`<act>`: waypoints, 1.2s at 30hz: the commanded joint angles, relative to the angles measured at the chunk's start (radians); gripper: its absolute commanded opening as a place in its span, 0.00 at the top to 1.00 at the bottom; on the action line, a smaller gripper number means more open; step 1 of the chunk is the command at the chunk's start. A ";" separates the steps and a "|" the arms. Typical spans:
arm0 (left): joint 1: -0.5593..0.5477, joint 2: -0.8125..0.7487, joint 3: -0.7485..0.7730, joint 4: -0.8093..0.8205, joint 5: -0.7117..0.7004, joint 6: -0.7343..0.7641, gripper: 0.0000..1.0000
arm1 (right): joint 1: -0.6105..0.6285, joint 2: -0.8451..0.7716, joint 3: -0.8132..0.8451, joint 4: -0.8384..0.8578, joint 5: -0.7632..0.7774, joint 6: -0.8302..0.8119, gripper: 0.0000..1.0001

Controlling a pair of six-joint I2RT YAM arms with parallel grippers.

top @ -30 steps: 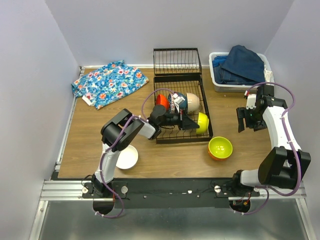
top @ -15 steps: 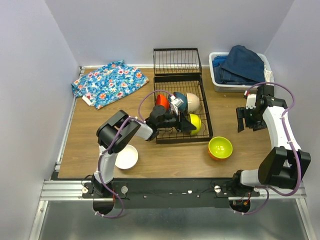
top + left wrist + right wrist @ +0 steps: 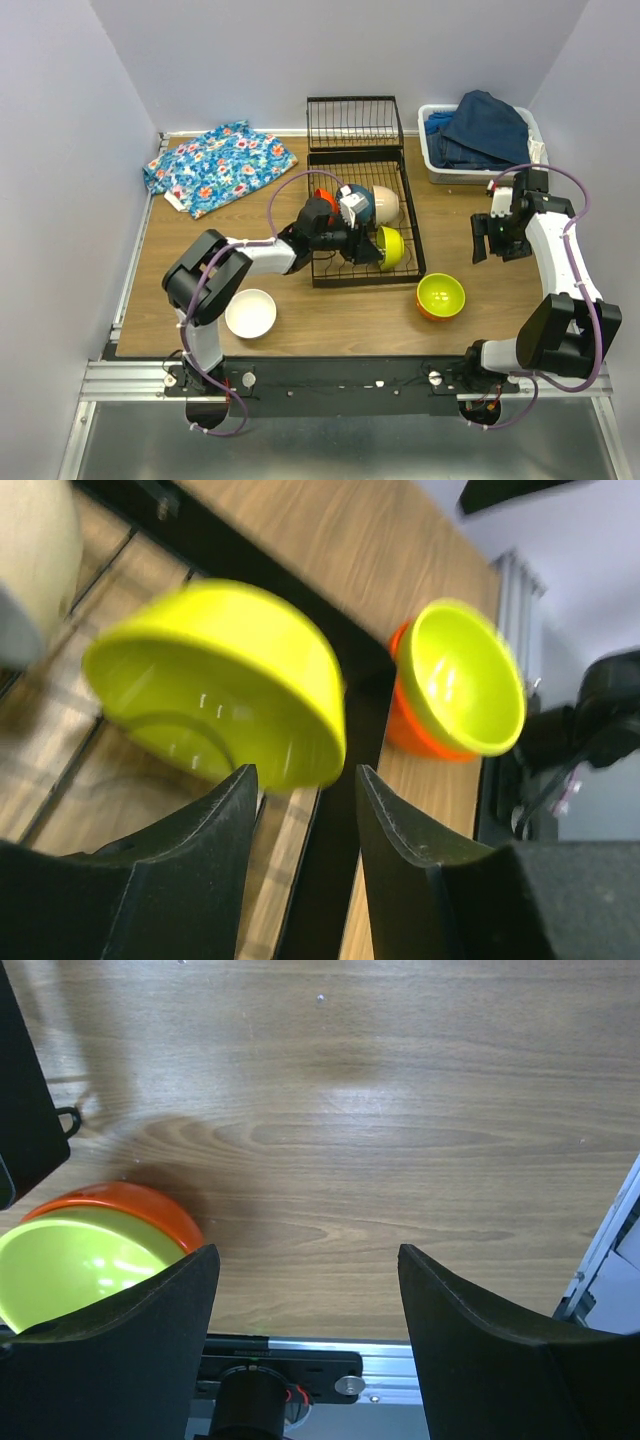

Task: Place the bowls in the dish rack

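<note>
Yellow-green bowl (image 3: pixel 390 247) tilted on its edge inside the dish rack (image 3: pixel 360 280), frame centre.
Left fingers (image 3: pixel 190 880) parted just short of it, gripping nothing; right fingers (image 3: pixel 130 1360) spread wide above the counter (image 3: pixel 400 1110).

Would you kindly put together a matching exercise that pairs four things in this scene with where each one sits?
Things:
1. white bowl
2. yellow-green bowl
3. orange bowl with lime inside
4. blue clothes

Places:
A. in the white bin
B. on the table, right of the dish rack
C. inside the dish rack
D. on the table, left of the dish rack

Pairs: 1-D, 2-C, 3-B, 4-A
</note>
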 commanded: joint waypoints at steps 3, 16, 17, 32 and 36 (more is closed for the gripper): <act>0.036 -0.214 -0.039 -0.472 -0.105 0.332 0.45 | -0.009 0.001 0.057 0.004 -0.050 -0.008 0.20; 0.070 -0.596 0.025 -1.450 -0.317 0.953 0.41 | -0.008 -0.086 0.040 -0.010 -0.184 -0.064 0.20; 0.072 -0.610 0.033 -1.533 -0.318 0.969 0.41 | -0.008 -0.096 0.038 -0.006 -0.185 -0.068 0.20; 0.039 -0.743 -0.080 -1.834 -0.458 1.110 0.38 | -0.008 -0.189 0.045 -0.031 -0.281 -0.046 0.20; 0.035 -0.736 -0.086 -1.848 -0.417 1.118 0.37 | -0.008 -0.214 0.032 -0.039 -0.284 -0.048 0.20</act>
